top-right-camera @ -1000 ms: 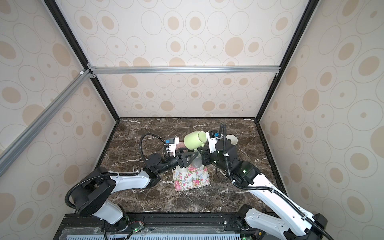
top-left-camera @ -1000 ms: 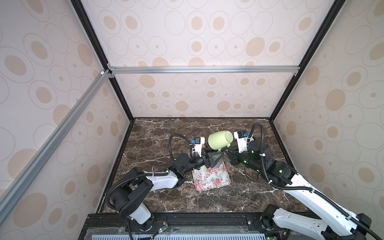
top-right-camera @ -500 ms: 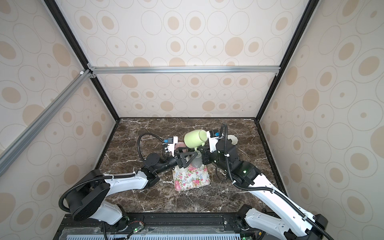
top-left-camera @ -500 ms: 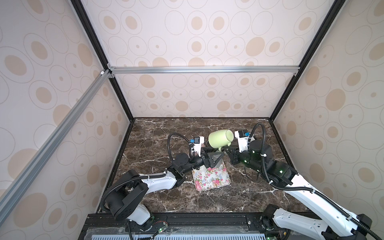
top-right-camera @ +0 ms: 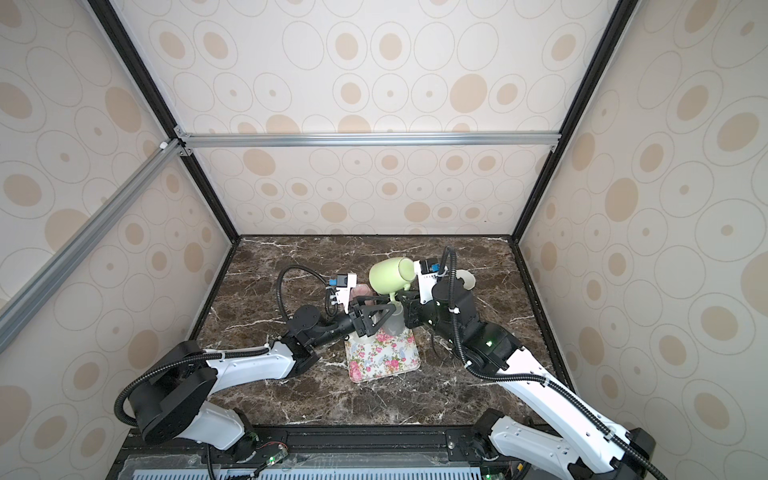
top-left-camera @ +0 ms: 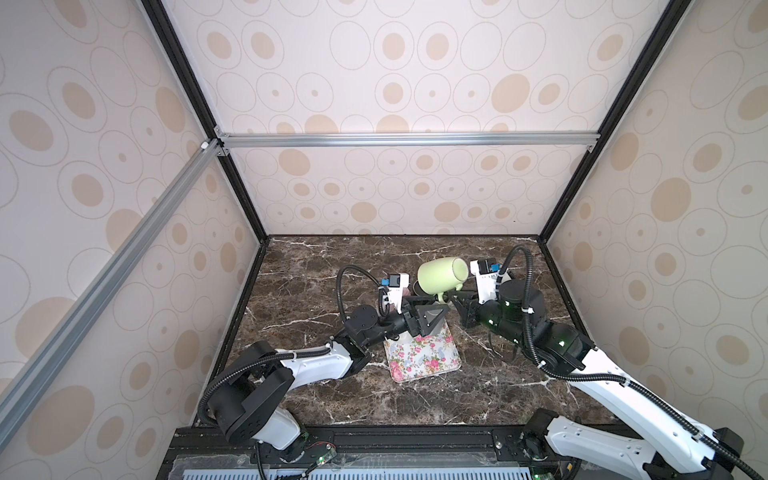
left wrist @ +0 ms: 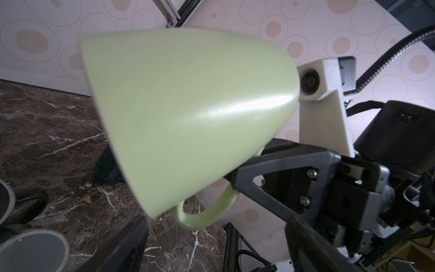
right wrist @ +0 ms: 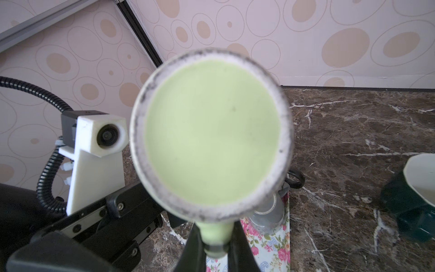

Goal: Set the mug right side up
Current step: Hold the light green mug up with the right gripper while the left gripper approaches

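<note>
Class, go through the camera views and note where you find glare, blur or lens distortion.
Left wrist view: a bright glare streak crosses the green mug. Right wrist view: the mug's base fills the frame out of focus, rim smeared, while the marble table behind is sharper. Both top views: soft, even light, sharp throughout, walls splayed by the wide lens.

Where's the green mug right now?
In both top views the mug is mid-table, up in the air on its side, held by its handle in the right gripper, above the far end of the tray.
</note>
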Robot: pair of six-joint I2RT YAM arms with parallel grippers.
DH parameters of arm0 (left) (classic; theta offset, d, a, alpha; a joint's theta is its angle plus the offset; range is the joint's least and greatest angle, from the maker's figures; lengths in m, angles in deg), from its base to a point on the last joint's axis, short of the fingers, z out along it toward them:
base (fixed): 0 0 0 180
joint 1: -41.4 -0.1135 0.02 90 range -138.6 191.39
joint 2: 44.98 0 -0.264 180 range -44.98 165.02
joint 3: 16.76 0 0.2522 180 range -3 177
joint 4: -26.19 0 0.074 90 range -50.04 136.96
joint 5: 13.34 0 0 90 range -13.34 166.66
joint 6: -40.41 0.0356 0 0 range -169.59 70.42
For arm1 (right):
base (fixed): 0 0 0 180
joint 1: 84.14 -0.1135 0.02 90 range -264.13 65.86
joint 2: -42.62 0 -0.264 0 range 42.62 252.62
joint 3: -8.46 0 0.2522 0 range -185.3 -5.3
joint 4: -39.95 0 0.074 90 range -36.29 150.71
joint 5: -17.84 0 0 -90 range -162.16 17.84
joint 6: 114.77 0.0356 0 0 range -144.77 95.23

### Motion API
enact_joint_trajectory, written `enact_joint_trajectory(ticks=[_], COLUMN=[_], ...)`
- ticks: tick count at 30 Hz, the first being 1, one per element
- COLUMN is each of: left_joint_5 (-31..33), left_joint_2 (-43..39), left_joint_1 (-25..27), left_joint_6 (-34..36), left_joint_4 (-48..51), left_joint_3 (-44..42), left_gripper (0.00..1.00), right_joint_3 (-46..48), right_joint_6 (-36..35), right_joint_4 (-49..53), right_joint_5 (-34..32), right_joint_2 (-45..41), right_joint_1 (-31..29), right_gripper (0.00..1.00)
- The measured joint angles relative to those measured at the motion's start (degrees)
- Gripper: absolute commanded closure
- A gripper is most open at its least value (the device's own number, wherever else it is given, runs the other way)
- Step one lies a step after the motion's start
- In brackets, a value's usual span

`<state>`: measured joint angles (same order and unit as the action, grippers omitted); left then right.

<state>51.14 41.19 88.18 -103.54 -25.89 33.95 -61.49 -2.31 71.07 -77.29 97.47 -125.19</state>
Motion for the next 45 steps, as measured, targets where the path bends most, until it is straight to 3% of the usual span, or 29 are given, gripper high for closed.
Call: enact_joint_trajectory(ticks=[13,31,45], left_joint_5=[-2.45,-2.56,-2.58], left_joint_2=[3.30,5.22,4.68], left_joint_1=[0.26,0.00,-0.63], left_joint_6=[-2.82,-3.32,-0.31], left_joint_4=[-3.13,-3.82,2.10], left_joint_3=[1.33,3.93,4.57], left_gripper=[0.19,0.41,0.50], right_joint_3=[2.01,5.64,8.70], right_joint_6=[0.31,4.09,5.49], right_joint_4=[-2.27,-7.80,-11.58], right_joint_5=[1.31,7.06,12.85], right_joint_2=[-0.07,-2.95,-2.01], right_joint_1=[0.39,4.55,7.15], right_gripper=[1.00,1.00,1.00])
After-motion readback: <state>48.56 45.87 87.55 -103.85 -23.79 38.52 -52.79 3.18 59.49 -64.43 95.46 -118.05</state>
